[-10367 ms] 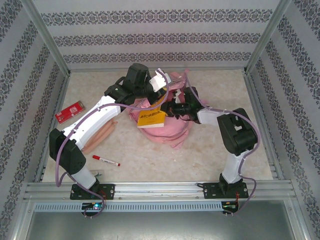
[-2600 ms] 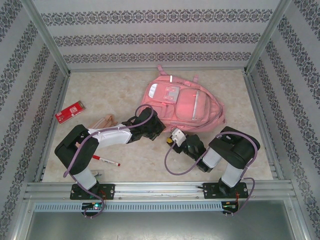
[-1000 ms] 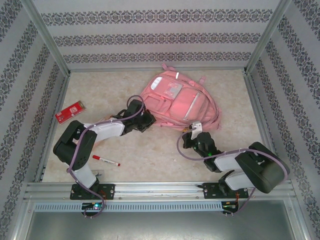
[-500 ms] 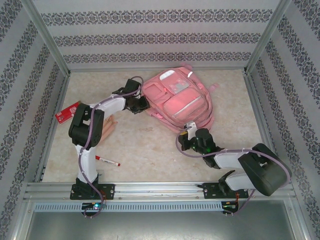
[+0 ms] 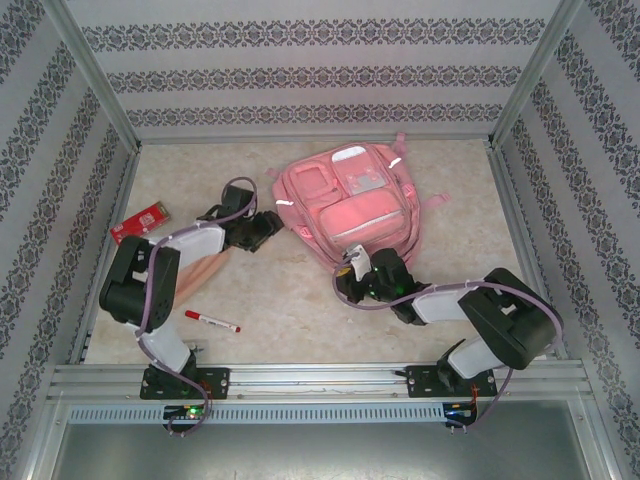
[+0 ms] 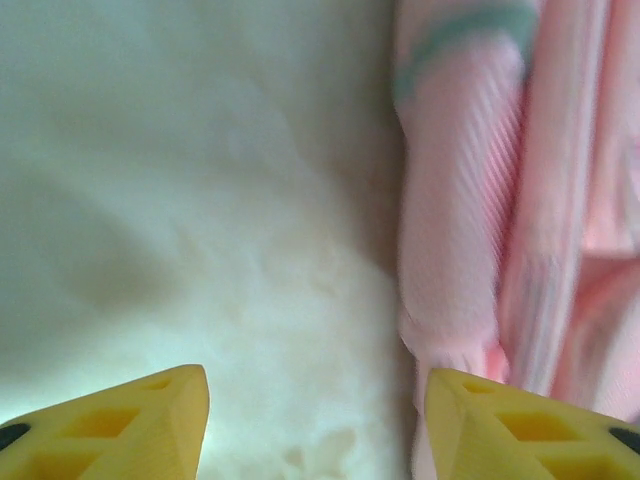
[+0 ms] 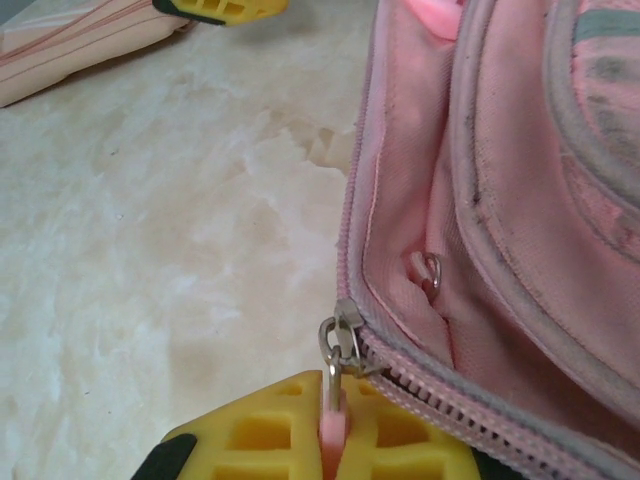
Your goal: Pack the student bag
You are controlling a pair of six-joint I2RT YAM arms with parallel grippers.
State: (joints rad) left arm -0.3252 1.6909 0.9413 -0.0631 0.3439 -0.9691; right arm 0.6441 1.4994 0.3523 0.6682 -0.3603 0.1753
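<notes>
The student bag (image 5: 345, 205), a pink backpack, lies flat with its front pockets up in the middle of the table. My right gripper (image 5: 349, 277) is at the bag's near edge, shut on the pink zipper pull (image 7: 335, 432). The metal slider (image 7: 340, 340) sits at the corner of the zipper track just above the fingers. My left gripper (image 5: 270, 224) is low at the bag's left side. In the left wrist view it (image 6: 315, 430) is open over bare table, and its right finger (image 6: 520, 425) is close to a pink strap (image 6: 455, 230).
A red flat packet (image 5: 138, 222) lies at the far left. A red pen (image 5: 212, 321) lies near the left arm's base. A peach-pink pouch (image 5: 205, 268) sits under the left arm and the pouch (image 7: 80, 40) is to the left of the bag. Patterned walls enclose the table.
The bag has swung round so it lies straighter toward the back. My right gripper slid left along its near edge. My left gripper dropped back toward the near left.
</notes>
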